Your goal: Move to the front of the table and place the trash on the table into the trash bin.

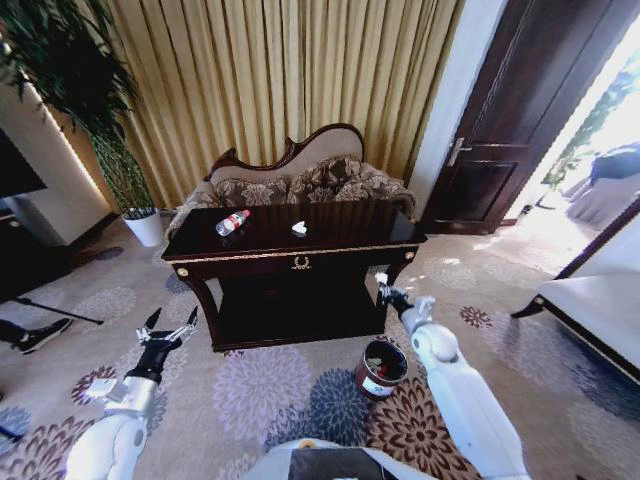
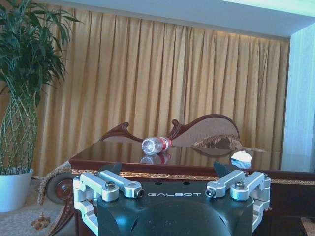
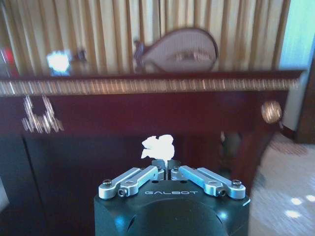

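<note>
— Nearest the camera, what reads?
— "GALBOT" on both wrists. Right gripper (image 3: 165,164) at one o'clock, fingers pressed together pinching one white scrap (image 3: 158,146); left gripper (image 1: 170,325) at ten o'clock, spread, holding nothing.
— Farther out?
— One trash bin (image 1: 381,368) on the carpet, then the table (image 1: 300,262) at twelve: one bottle (image 1: 232,222), one scrap (image 1: 299,228).

"GALBOT" in pale capitals on the black housing of the left hand (image 2: 169,184), left wrist view. Same word on the black housing of the right hand (image 3: 167,164), right wrist view. Bottle and bin labels unreadable.
</note>
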Controlling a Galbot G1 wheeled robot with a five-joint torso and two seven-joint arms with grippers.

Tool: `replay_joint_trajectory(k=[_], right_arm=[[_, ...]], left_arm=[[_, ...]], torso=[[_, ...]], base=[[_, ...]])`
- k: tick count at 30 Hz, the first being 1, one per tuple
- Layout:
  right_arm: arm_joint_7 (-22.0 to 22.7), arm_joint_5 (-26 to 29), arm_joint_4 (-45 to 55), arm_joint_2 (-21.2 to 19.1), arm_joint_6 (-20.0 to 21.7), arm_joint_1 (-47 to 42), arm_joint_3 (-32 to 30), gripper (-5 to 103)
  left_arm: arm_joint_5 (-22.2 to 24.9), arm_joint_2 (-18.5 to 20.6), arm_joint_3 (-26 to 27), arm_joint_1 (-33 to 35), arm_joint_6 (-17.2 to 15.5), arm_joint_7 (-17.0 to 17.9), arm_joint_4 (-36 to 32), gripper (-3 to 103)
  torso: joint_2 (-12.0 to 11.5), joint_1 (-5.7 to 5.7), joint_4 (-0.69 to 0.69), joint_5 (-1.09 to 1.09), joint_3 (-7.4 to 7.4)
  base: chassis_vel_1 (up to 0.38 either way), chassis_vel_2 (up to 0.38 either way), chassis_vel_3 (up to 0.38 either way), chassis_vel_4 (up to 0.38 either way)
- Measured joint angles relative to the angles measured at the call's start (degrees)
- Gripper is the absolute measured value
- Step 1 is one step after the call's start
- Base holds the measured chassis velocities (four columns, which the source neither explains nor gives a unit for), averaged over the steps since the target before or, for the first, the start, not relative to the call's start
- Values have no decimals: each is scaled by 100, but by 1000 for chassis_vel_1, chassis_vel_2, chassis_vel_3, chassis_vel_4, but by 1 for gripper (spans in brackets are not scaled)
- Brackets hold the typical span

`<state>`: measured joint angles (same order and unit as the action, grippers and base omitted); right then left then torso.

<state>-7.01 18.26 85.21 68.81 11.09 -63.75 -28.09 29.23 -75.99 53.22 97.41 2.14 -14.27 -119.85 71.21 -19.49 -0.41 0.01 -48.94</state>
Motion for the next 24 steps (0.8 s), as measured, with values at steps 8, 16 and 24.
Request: replay_joint_trajectory(k=[8, 16, 24], right_arm=[[-118, -1112, -1479, 316, -229, 367, 85, 2], [-109, -2070, -2895, 650, -532, 836, 36, 2], [5, -2614, -3627, 863, -660, 947, -57, 4]], left_arm=[[11, -10, 8, 11, 16, -4, 4, 100], [24, -8, 35, 42, 23, -4, 5, 100], [28, -3, 41, 70, 86, -9, 7, 100]], torso=[[-1, -2, 1, 0, -1], [-1, -2, 1, 0, -1], [-1, -2, 0, 0, -1]], base=[[0, 0, 0, 0], [0, 0, 0, 0], [0, 0, 0, 0]])
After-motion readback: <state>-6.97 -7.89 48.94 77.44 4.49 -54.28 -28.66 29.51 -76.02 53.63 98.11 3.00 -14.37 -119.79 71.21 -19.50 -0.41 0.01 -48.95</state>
